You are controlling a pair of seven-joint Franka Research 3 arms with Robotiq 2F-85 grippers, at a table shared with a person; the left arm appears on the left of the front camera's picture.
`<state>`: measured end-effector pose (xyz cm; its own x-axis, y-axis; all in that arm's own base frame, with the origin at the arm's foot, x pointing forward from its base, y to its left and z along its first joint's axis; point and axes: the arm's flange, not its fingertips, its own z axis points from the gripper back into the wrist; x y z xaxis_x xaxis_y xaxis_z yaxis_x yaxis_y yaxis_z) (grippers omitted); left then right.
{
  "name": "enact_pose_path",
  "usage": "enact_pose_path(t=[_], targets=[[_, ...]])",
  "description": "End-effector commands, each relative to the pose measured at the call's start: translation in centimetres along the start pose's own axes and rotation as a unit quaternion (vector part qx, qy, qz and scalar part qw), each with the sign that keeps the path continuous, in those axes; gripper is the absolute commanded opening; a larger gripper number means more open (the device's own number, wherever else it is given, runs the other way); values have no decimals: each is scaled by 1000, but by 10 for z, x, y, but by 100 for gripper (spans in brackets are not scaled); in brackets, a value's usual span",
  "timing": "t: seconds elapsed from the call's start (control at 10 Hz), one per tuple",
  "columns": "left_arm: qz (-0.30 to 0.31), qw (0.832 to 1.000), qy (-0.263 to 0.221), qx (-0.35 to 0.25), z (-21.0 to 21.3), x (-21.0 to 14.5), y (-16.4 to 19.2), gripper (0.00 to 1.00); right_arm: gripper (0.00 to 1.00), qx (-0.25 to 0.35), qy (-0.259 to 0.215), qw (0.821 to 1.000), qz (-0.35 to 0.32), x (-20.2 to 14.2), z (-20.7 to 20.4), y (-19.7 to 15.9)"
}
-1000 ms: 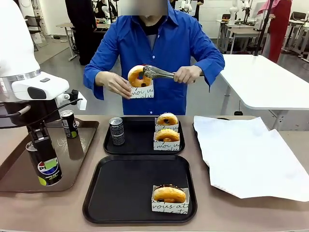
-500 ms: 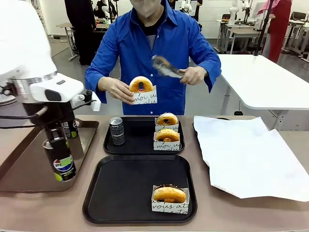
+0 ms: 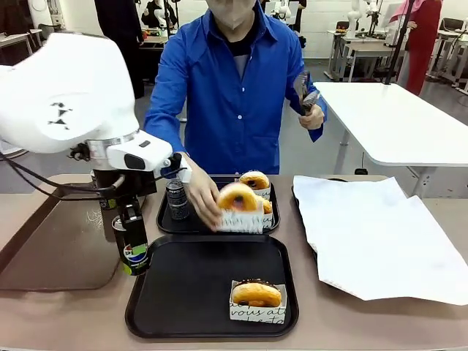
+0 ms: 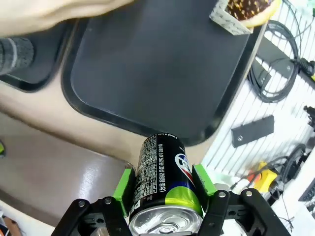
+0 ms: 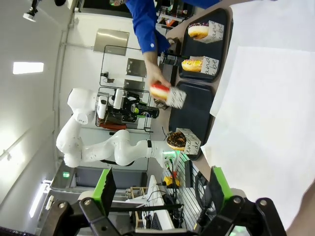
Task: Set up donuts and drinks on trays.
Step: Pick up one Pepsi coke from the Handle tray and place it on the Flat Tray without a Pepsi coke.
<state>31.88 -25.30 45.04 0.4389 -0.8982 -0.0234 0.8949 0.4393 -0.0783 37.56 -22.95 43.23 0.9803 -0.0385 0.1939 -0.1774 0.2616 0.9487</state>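
Beside near tray [image 3: 150, 311], left gripper [image 4: 162, 189] grasping Pepsi can [image 4: 165, 179], right gripper [image 5: 160, 189] spread wide

A light brown laminate table [image 3: 88, 314] is seen bearing two matte black square plastic trays [image 3: 183, 292], one behind the other, a longer glossy brown tray [image 3: 51, 248] at its left, and a creased white paper sheet [image 3: 373, 241] at its right.
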Motion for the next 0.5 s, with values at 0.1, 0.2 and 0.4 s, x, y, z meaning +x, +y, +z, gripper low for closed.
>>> enact_pose_path(t=[0.1,0.2,0.4], targets=[[-9,1000,5,19,62,-107,-54,59,100,0,0,1000,1,-1,0,1],[-5,1000,8,19,59,-117,-58,59,100,0,0,1000,1,-1,0,1],[4,1000,-3,14,54,-118,-56,59,100,0,0,1000,1,-1,0,1]])
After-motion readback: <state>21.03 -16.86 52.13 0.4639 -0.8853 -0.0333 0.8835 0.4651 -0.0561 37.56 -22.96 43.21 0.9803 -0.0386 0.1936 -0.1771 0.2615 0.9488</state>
